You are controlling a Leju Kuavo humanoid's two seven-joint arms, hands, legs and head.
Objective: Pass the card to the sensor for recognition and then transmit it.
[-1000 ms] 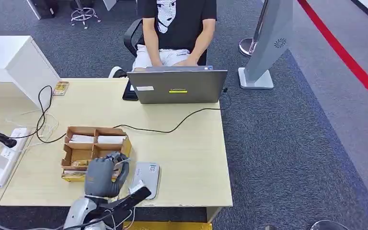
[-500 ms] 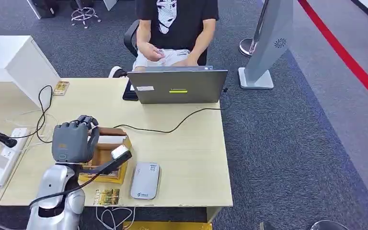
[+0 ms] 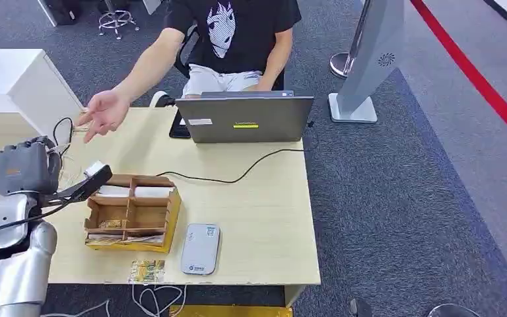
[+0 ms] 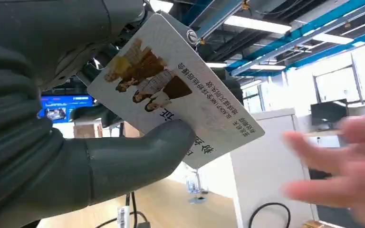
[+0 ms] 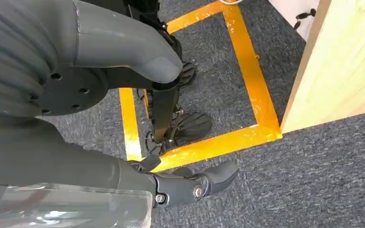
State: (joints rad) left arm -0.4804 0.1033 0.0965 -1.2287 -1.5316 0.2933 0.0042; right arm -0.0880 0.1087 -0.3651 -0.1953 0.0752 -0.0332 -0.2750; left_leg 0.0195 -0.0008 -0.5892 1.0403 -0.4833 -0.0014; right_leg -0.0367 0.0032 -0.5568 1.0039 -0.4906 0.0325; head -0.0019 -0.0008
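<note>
Now holding the card [image 4: 176, 92] up in the left hand [image 3: 23, 168], above the table's [image 3: 264, 218] left end, toward a person's hand [image 3: 104, 113] reaching out near it.

Pinching a white card between thumb [image 4: 123, 159] and fingers; showing a printed picture of several figures in brown and yellow tones and lines of dark Chinese writing turned upside down, with a short run of Latin letters too small to read. Lying flat near the table's front edge, the grey sensor [image 3: 200, 248], its small logo unreadable. Hanging by the table's side over grey carpet and orange floor tape [image 5: 247, 66], the right hand [image 5: 123, 95], fingers loosely apart, gripping nothing.
</note>
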